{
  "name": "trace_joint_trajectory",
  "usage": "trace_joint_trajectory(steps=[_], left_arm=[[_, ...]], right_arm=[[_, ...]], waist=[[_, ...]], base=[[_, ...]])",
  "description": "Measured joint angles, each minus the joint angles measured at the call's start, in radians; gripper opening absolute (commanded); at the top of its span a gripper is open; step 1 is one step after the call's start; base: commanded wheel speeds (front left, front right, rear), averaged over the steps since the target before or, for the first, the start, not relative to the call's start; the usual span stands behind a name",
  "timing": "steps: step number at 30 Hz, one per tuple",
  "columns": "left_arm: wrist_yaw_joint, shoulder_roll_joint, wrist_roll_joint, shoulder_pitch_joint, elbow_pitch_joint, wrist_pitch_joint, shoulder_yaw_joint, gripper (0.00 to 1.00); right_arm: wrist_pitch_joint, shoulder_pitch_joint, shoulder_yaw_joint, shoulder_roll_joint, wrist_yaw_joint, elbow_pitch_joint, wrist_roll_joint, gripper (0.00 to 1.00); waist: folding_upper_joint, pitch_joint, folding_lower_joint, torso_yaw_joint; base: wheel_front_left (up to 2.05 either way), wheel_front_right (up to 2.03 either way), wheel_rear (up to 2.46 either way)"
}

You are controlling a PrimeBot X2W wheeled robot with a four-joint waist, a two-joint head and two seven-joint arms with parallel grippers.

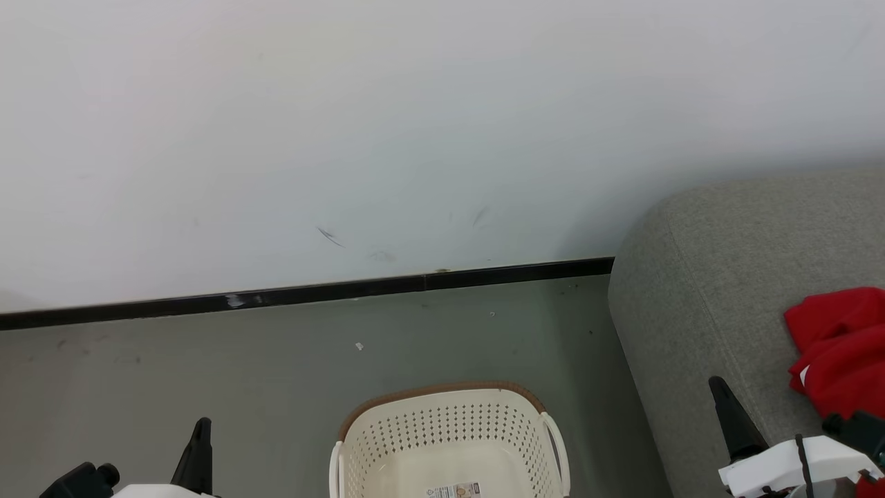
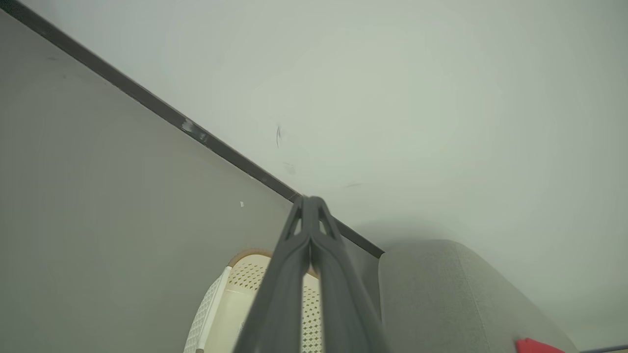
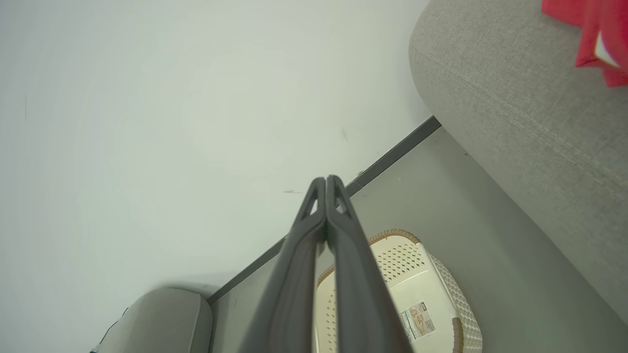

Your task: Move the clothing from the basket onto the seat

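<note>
Clothing (image 1: pixel 840 346) lies heaped on the seat (image 1: pixel 691 290), out of the basket (image 1: pixel 442 389), whose visible part looks empty, and since the right gripper (image 3: pixel 326 179) near it and the left gripper (image 2: pixel 310 201) both have jaws pressed together, a careless right-arm swing could drag it onto the floor (image 1: pixel 276 387).

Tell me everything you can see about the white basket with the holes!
The basket is cream-white plastic, oval, its walls dotted with rows of small holes. A brown woven-look rim runs round the top, and a white handle curves on each side. What shows of its inside is bare but for a printed label. It stands upright on the grey floor, near the grey seat but apart from it.
</note>
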Motion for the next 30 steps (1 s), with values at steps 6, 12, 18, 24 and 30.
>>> trace_joint_trajectory(steps=[6, 12, 18, 24, 30], left_arm=[[-0.018, -0.012, -0.078, -0.019, 0.009, 0.021, 0.015, 0.0], [-0.035, -0.015, -0.155, -0.023, 0.016, 0.043, 0.032, 0.0], [-0.051, -0.019, -0.231, -0.039, 0.021, 0.061, 0.047, 0.0], [-0.069, -0.022, -0.306, -0.041, 0.025, 0.079, 0.063, 0.0], [-0.087, -0.029, -0.382, -0.061, 0.03, 0.105, 0.079, 0.0]], right_arm=[[0.017, -0.006, -0.004, 0.0, 0.0, 0.004, 0.099, 0.0], [0.036, -0.023, -0.01, -0.001, 0.0, 0.007, 0.2, 0.0], [0.055, -0.028, -0.024, -0.001, 0.0, 0.014, 0.301, 0.0], [0.074, -0.042, -0.031, -0.002, 0.0, 0.024, 0.4, 0.0], [0.091, -0.043, -0.035, -0.002, 0.0, 0.027, 0.5, 0.0]], waist=[[0.0, 0.007, -0.0043, 0.002], [0.0, 0.014, -0.0073, 0.003], [0.0, 0.02, -0.0083, 0.005], [0.0, 0.025, -0.0087, 0.006], [0.0, 0.029, -0.0089, 0.008]], base=[[0.0, 0.0, 0.0], [0.0, 0.0, 0.0], [0.0, 0.0, 0.0], [0.0, 0.0, 0.0], [0.0, 0.0, 0.0]])
